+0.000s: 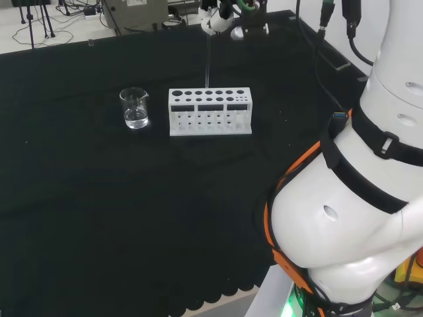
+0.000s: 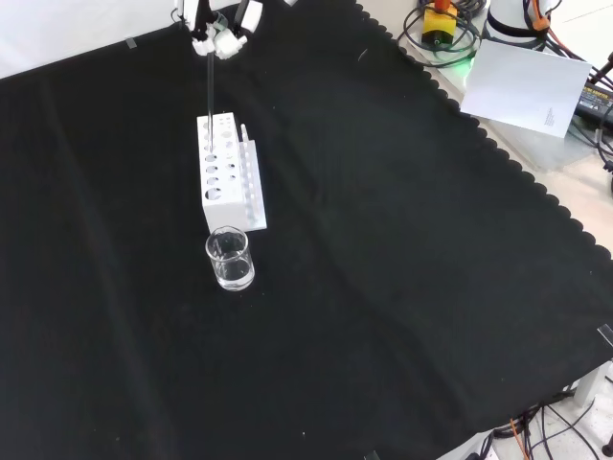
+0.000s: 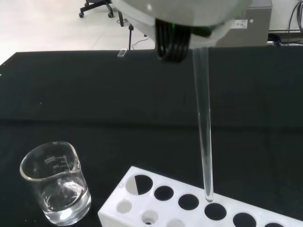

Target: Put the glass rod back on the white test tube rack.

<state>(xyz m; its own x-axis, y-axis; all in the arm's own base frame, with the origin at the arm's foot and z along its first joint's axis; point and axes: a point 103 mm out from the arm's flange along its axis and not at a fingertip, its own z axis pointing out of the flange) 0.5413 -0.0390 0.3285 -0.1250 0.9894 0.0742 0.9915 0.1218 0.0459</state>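
We see the hand (image 2: 221, 36) high above the far end of the white test tube rack (image 2: 223, 172) in the front view, its fingers pinched on the top of the glass rod (image 2: 209, 86), which hangs down from it nearly upright. In the wrist view the glass rod's lower tip sits just above one of the round holes in the rack's back row; we cannot tell whether it touches the rim. Below the hand and beyond the rack's other end, in the front view, stands a small glass beaker (image 2: 231, 259) with a little clear liquid in it, just beside the rack and apart from it. In the head view the hand is at the top edge, the rod drops to the rack, and the beaker is left of the rack on the black cloth (image 1: 132, 211).
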